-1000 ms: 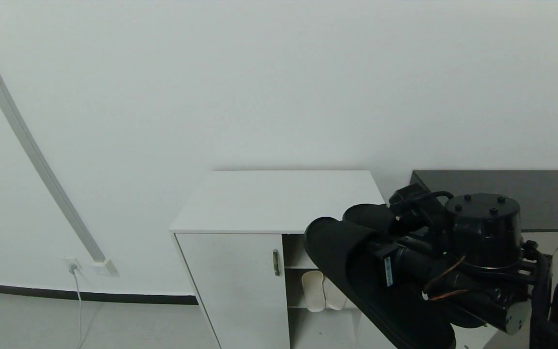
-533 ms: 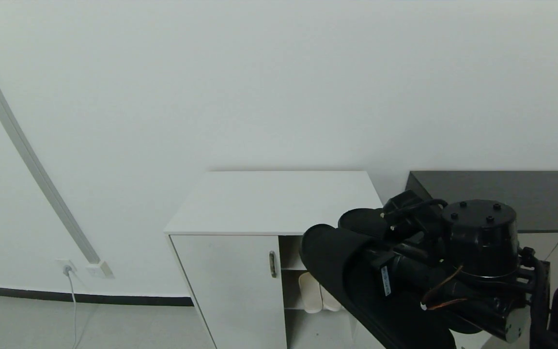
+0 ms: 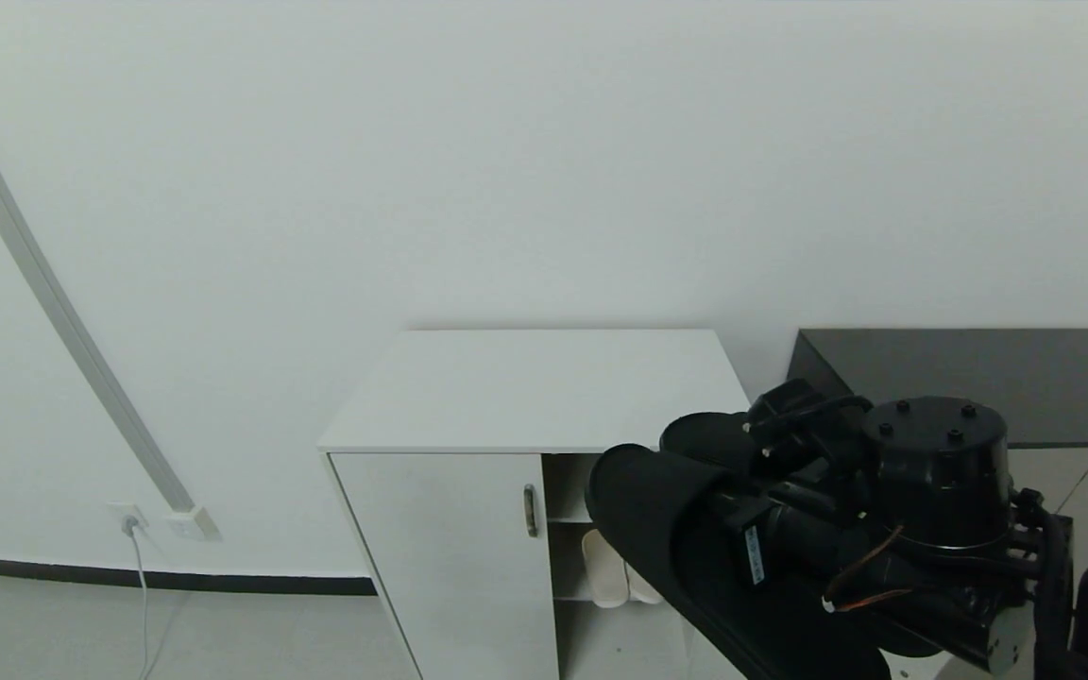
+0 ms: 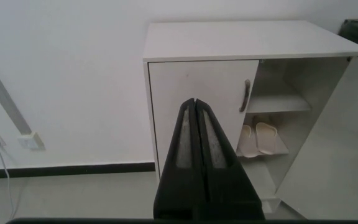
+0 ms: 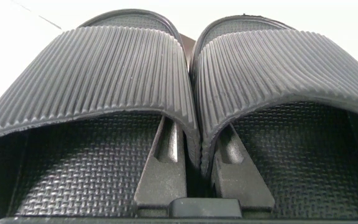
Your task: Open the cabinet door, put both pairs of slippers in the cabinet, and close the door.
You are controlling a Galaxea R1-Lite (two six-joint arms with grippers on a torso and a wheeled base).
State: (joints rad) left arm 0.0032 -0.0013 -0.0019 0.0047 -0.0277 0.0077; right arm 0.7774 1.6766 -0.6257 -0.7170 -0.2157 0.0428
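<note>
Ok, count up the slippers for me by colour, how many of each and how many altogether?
black slippers: 2, gripped side by side in the right hand
white slippers: 2, on a shelf inside the open cabinet
Total: 4 slippers

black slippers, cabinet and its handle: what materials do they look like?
Black slippers: likely soft rubber or foam, matte; ribbed straps and a moulded diamond-textured footbed.
Cabinet: probably laminated board, smooth matte white; flat panels with sharp edges.
Handle: seems metal from its dull grey sheen, though too small to be sure.
</note>
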